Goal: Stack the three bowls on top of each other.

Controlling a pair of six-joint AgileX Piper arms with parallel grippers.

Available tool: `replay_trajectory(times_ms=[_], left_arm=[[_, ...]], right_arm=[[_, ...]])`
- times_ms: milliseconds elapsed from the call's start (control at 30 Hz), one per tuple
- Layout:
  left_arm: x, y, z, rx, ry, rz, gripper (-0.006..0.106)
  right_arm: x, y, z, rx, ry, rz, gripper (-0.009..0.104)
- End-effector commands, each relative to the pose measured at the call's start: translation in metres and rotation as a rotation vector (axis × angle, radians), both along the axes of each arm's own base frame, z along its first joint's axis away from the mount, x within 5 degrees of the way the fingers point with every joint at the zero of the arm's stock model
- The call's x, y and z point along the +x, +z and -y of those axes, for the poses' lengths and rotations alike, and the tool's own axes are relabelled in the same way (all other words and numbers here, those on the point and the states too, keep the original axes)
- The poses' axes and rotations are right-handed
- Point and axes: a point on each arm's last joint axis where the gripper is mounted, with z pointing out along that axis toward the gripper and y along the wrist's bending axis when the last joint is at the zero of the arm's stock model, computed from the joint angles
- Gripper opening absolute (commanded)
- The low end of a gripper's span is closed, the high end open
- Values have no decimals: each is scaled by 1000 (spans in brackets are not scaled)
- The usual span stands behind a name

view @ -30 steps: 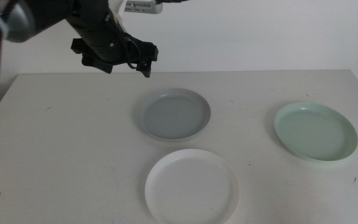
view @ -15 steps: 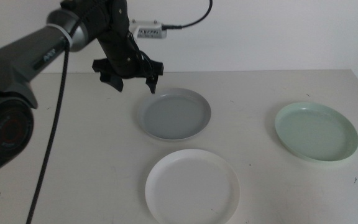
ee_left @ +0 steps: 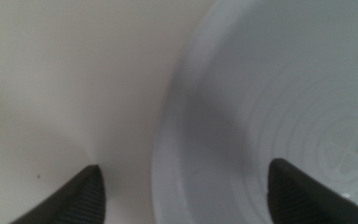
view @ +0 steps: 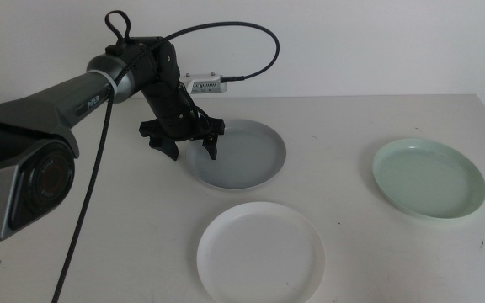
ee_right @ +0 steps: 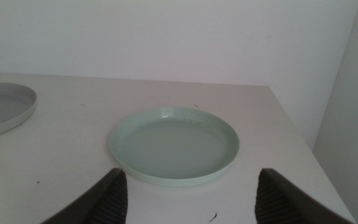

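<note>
White table (view: 99,219) bears shallow grey-blue bowl (view: 241,156), left end effector (view: 190,150) spread astride its rim.

The worktop (view: 99,219) is a plain off-white surface with a matte finish — a few tiny dark specks dot it, one near its right edge in the middle view. Behind it stands a bare white wall (view: 377,42), meeting the worktop's far edge in a straight line. In the right wrist view the worktop's corner shows, with a pale vertical surface — unclear what — just beyond it.
</note>
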Motion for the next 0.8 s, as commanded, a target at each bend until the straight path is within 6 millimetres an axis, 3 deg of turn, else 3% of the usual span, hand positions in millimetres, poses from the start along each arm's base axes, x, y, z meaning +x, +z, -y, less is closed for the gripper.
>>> replay_trajectory(times_ms=[0, 267, 400, 500, 767], left_arm=[[0, 37, 3, -59, 11, 89, 77], [3, 38, 2, -56, 15, 112, 0], [3, 39, -1, -23, 5, 128, 0], [1, 51, -2, -23, 8, 144, 0], [-24, 127, -3, -73, -3, 246, 0]], right_arm=[[-2, 10, -1, -14, 8, 110, 52], [-2, 10, -1, -14, 8, 110, 52], [-2, 10, -1, -14, 8, 110, 52], [-2, 10, -1, -14, 8, 110, 52], [-2, 10, -1, -14, 8, 110, 52]])
